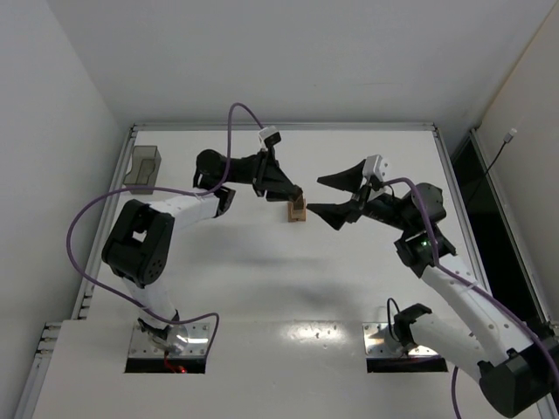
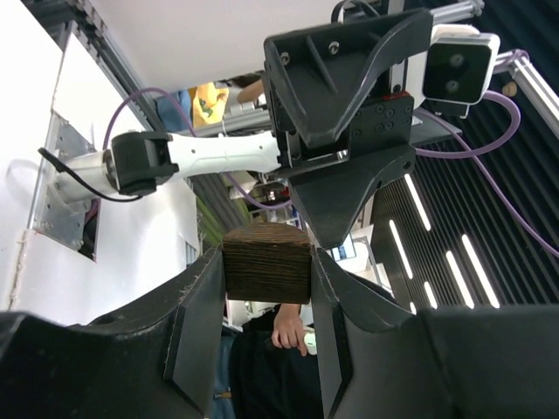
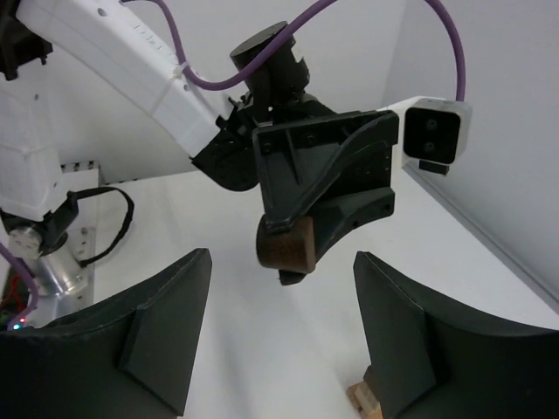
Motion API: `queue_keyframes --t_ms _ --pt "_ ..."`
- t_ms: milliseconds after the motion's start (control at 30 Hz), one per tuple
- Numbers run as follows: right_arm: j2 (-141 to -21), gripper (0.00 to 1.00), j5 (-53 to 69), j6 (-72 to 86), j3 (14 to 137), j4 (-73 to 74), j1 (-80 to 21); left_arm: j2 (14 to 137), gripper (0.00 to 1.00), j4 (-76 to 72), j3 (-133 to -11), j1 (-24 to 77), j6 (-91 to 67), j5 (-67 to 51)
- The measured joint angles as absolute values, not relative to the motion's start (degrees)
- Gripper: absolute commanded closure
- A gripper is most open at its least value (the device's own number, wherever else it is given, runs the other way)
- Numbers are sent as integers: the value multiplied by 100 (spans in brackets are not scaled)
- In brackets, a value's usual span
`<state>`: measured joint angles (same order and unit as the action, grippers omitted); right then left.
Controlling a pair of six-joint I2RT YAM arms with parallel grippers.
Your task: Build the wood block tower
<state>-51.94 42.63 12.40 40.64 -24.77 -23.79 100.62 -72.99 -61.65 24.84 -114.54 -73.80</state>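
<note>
The wood block tower (image 1: 298,213) is a short stack of tan blocks on the white table, a little past mid-table. My left gripper (image 1: 295,194) is shut on a dark brown block (image 2: 267,264) and holds it high above the tower. The same block shows in the right wrist view (image 3: 285,243), clamped between the left fingers. My right gripper (image 1: 316,195) is open and empty, just right of the tower, its jaws facing the left gripper. In the right wrist view a tan corner of the tower (image 3: 365,400) shows beside the right finger (image 3: 410,340).
A translucent grey bin (image 1: 142,166) stands at the table's far left edge. Raised rails (image 1: 284,127) run along the table's back and sides. The two arm bases (image 1: 170,345) are at the near edge.
</note>
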Motion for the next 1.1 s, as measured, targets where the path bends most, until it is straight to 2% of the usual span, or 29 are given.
queue_keyframes --t_ms 367,1100 --pt "-5411 37 3787 1041 4064 -2571 -2639 10060 100 -7301 -6276 2609 -11456 -7397" --pt "-5671 38 3651 1000 4064 -2808 -2912 10062 100 -7303 -6510 2606 -11456 -7347"
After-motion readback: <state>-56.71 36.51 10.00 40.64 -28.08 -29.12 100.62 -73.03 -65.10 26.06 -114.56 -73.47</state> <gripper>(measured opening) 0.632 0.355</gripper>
